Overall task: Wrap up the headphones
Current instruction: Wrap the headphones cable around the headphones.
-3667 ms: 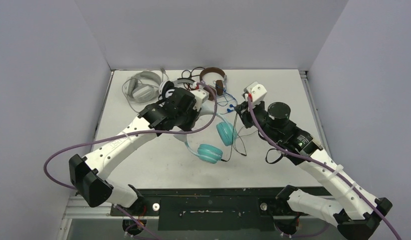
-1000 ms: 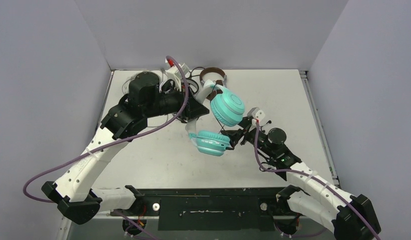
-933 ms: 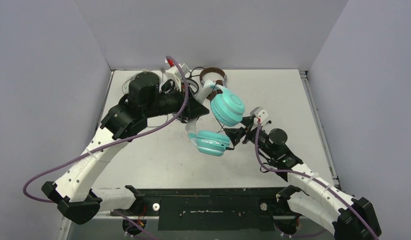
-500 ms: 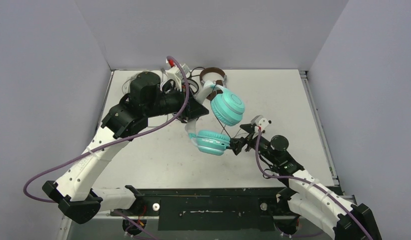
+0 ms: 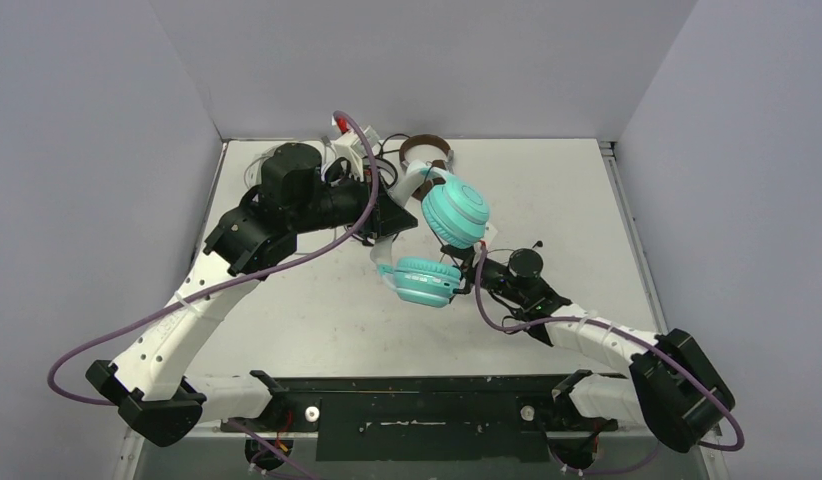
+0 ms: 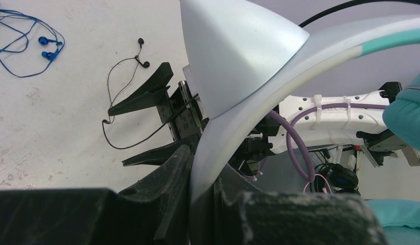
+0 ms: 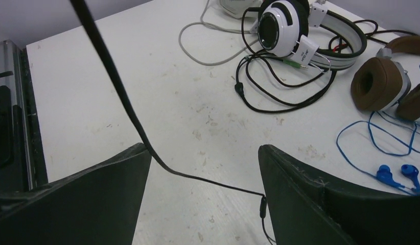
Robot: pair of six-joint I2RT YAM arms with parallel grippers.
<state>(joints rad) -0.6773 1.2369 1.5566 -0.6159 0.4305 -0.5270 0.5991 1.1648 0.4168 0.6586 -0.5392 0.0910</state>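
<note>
Left gripper (image 6: 197, 199) is clamped narrow on the white band of the teal headphones (image 5: 455, 215). The set is held up off the table (image 5: 287, 320), mid-workspace, with its cups toward the right arm.

Right gripper (image 7: 203, 189) stands wide and holds nothing. A black cable (image 7: 121, 97), apparently hanging from the raised set, runs slack between its fingers and trails down to the table.

Cable shows across the band by the upper cup, so I judge wrapping started; the lift is done. Left to do: catch the cable, finish winding it, set down.

Black-and-white headphones (image 7: 279, 25) and brown headphones (image 7: 376, 84) lie at the far edge, with black loops and a blue cable (image 7: 371, 138) sprawled loose. These are unwrapped.
</note>
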